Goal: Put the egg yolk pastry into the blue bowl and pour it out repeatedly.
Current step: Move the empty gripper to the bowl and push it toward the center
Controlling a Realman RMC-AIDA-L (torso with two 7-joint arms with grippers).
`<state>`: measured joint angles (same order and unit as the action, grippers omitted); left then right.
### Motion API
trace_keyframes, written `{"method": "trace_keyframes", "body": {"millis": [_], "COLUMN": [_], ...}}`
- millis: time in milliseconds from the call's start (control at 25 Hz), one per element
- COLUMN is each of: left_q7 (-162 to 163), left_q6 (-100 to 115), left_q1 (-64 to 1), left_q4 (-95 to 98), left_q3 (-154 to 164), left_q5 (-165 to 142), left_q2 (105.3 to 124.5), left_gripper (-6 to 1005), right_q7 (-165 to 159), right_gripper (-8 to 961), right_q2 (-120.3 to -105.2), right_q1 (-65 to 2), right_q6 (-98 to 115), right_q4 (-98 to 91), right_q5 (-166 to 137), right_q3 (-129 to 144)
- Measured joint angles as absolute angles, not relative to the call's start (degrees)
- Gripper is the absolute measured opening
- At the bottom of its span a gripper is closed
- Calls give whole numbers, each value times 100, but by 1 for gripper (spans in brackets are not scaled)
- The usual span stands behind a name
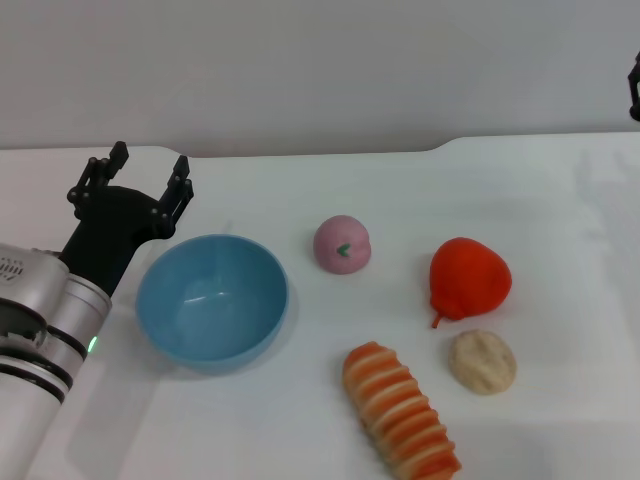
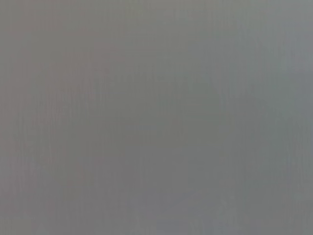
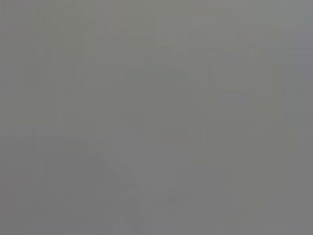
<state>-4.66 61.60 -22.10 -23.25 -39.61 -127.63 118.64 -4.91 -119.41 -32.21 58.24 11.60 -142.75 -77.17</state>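
Note:
The blue bowl stands upright and empty on the white table, left of centre in the head view. The egg yolk pastry lies on the table at the front right, just in front of the red pear. My left gripper is open and empty, its fingers pointing away, just behind and left of the bowl's rim. Only a dark tip of my right gripper shows at the far right edge, well away from the objects. Both wrist views show only plain grey.
A pink ball with a green mark sits right of the bowl. A long orange-and-cream striped roll lies at the front, left of the pastry. The table's back edge meets a grey wall.

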Motion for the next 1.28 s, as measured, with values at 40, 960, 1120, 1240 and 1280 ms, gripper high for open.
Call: {"method": "trace_keyframes", "body": {"millis": [40, 960, 1120, 1240, 1280], "left_q7": [-465, -297, -297, -297, -297], "left_q6": [6164, 6038, 6034, 6026, 6026], "left_q1": [-2210, -2158, -2154, -2153, -2152], "left_q4": [-2319, -2287, -2292, -2294, -2294], "left_q3": [-3958, -3928, -3924, -3857, -3840], "left_q5": [-12773, -12769, -12783, -12786, -12786], "left_q2": [11864, 11870, 11871, 11875, 11875], "left_gripper": [701, 695, 696, 697, 697], "right_q7": [-491, -493, -492, -492, -492], "right_gripper": [425, 426, 426, 426, 426], "right_q2": [-11942, -11961, -11962, -11961, -11958], "right_q1": [-3218, -3015, -3014, -3014, -3014], "right_q6": [5825, 5841, 5845, 5846, 5846], "right_q4": [1160, 1159, 1173, 1177, 1177], "right_q5": [-14276, -14281, -14265, -14256, -14255], "right_q3": [-7671, -7405, -7308, -7287, -7286]}}
